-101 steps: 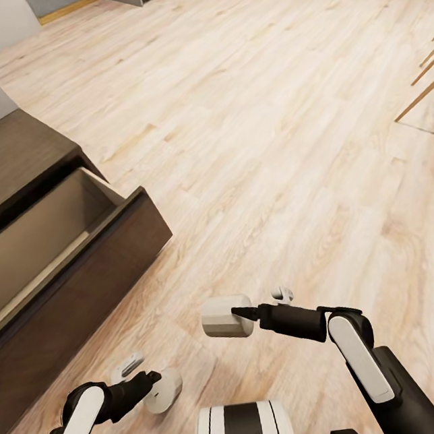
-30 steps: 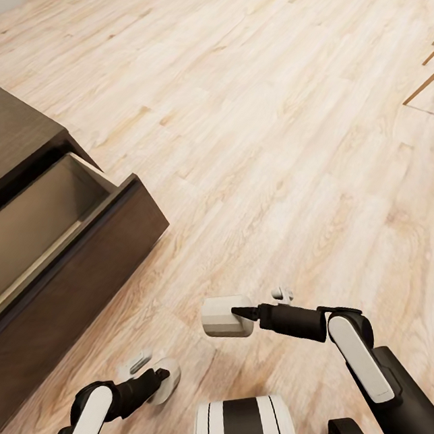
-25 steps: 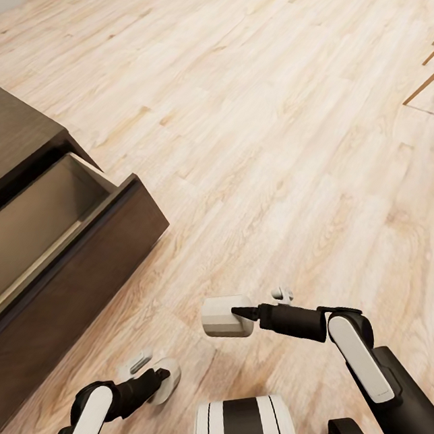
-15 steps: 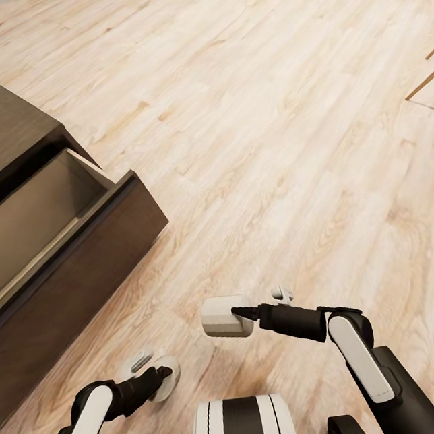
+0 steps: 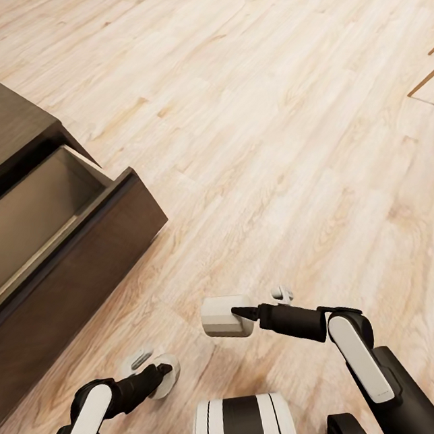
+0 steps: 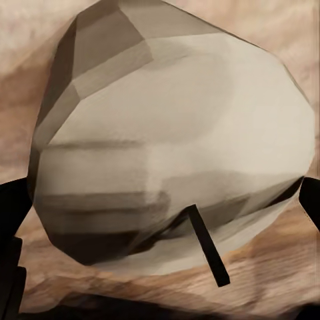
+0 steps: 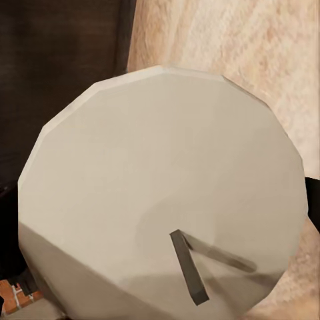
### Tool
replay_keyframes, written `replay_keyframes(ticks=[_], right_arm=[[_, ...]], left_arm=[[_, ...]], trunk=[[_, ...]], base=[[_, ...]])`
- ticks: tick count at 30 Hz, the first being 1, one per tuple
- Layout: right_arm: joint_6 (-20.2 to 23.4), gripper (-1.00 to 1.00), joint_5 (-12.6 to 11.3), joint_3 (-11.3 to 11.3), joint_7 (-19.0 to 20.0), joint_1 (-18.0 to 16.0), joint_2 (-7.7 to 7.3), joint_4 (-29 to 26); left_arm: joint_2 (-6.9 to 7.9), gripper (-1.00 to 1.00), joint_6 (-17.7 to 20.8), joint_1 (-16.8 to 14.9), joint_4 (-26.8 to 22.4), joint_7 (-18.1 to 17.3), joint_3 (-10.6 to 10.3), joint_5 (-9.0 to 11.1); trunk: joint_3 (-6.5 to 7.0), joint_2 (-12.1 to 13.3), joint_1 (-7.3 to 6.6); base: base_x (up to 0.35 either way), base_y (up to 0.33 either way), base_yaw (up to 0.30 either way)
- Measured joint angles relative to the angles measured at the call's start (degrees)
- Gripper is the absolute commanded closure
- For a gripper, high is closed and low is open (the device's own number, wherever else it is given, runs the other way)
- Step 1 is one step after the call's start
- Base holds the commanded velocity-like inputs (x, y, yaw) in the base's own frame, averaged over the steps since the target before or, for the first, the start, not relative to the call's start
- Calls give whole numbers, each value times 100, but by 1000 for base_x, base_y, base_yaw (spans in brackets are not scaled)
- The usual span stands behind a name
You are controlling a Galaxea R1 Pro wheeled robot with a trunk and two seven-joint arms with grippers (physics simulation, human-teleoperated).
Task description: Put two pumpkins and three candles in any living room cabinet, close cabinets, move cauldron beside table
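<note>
Since a few seconds ago the whole head view has swung and tipped down a little, so the robot itself has turned or rolled; the arms sit as they did. The open drawer [image 5: 35, 229] of the long dark cabinet [image 5: 3, 134] now lies at about ten o'clock from the trunk, its pale inside bare as far as it shows. The right gripper [image 5: 241, 314] is clamped on one candle [image 5: 220, 317], carried out front at twelve o'clock; the left gripper [image 5: 163, 371] is clamped on another candle [image 5: 166, 379], low at about eleven o'clock. To my eye the approach is nearly done, and both candles should soon be within reach of the drawer.
</note>
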Motion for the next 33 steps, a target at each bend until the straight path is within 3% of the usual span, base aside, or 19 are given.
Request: replay_keyframes(ticks=[7, 8, 33], right_arm=[[1, 100, -13, 0, 0, 2, 0, 0], [1, 100, -12, 0, 0, 0, 0, 0], [1, 100, -1, 0, 1, 1, 0, 8]], left_arm=[[2, -100, 1, 0, -1, 1, 0, -3], [2, 100, 1, 0, -3, 4, 0, -4], [18, 100, 12, 0, 4, -14, 15, 4]], trunk=[[0, 0, 0], [0, 0, 0], [0, 0, 0]], base=[[0, 0, 0], [0, 0, 0], [0, 0, 0]])
